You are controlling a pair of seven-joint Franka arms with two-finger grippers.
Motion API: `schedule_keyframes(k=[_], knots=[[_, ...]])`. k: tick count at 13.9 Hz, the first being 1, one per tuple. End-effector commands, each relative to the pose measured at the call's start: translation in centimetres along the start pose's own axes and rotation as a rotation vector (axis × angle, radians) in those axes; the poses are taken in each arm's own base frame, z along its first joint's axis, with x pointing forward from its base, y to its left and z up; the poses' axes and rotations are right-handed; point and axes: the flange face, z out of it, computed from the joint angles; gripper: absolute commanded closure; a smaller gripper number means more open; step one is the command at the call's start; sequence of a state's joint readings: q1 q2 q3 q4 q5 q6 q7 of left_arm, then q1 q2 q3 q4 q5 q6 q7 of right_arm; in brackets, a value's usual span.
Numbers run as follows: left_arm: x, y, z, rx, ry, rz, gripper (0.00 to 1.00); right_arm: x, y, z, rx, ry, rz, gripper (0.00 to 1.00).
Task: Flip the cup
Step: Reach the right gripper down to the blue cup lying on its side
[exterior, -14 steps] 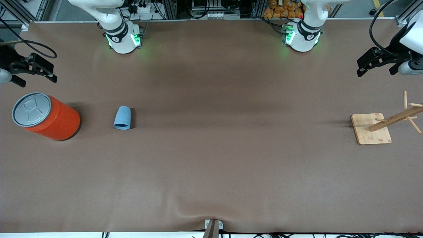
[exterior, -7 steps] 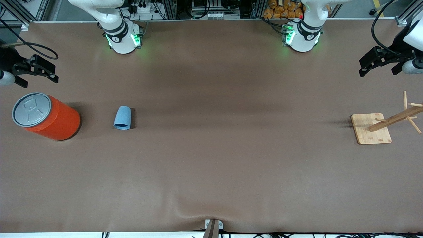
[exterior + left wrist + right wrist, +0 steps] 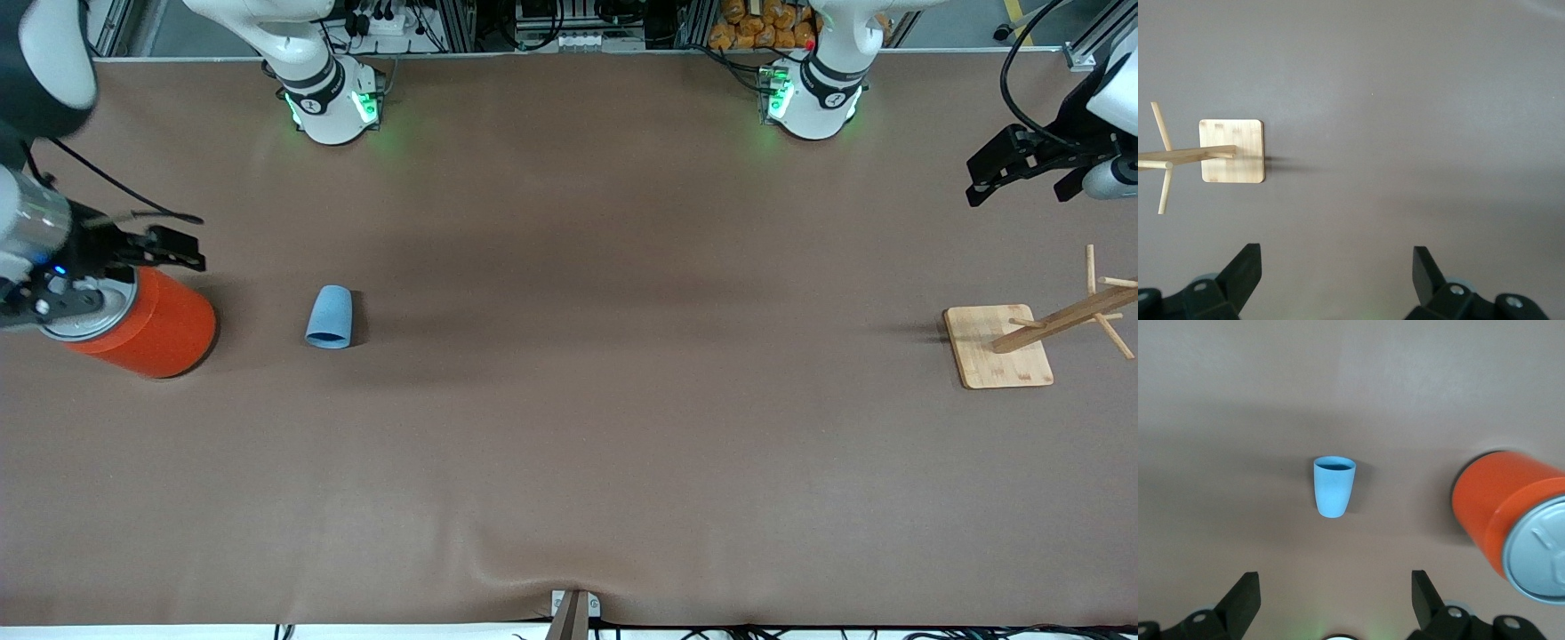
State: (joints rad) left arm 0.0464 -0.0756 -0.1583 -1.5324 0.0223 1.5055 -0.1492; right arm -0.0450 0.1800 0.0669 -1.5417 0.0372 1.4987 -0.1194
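A small light-blue cup [image 3: 330,316] lies on its side on the brown bench [image 3: 569,427], toward the right arm's end, just beside a large orange can [image 3: 151,324] with a grey pull-tab lid. The right gripper [image 3: 1333,590] hovers over the can, its fingers [image 3: 1245,593] spread apart and empty. The left gripper [image 3: 1336,267] hangs above the left arm's end of the bench, near a wooden peg stand [image 3: 1000,345], fingers [image 3: 1248,267] apart, holding nothing.

The cup [image 3: 330,316] lies on its side on the counter [image 3: 569,427] beside the can [image 3: 151,324], toward the right arm's end. The wooden rack [image 3: 1005,342] stands well apart, at the left arm's end. The right claw [image 3: 173,249] hangs over the can.
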Motion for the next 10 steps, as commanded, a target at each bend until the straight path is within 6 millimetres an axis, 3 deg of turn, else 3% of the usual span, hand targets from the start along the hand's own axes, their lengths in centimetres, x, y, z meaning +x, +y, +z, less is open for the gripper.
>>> schedule_keyframes(k=[1,4,8,10], knots=[[0.0,-0.4,-0.7,0.001,-0.001,0.009,0.00,0.4,0.9,6.3,0.021,-0.045,0.023,0.00],[0.0,-2.1,-0.9,0.002,0.002,-0.018,0.00,0.2,1.1,13.1,0.046,-0.039,0.041,0.00],[0.2,-2.0,-0.6,0.002,-0.001,0.014,0.00,0.0,0.5,19.3,0.072,-0.001,0.059,0.00],[0.8,-1.2,0.1,-0.001,-0.002,0.029,0.00,-0.1,-1.6,21.8,0.054,0.039,0.026,0.00]])
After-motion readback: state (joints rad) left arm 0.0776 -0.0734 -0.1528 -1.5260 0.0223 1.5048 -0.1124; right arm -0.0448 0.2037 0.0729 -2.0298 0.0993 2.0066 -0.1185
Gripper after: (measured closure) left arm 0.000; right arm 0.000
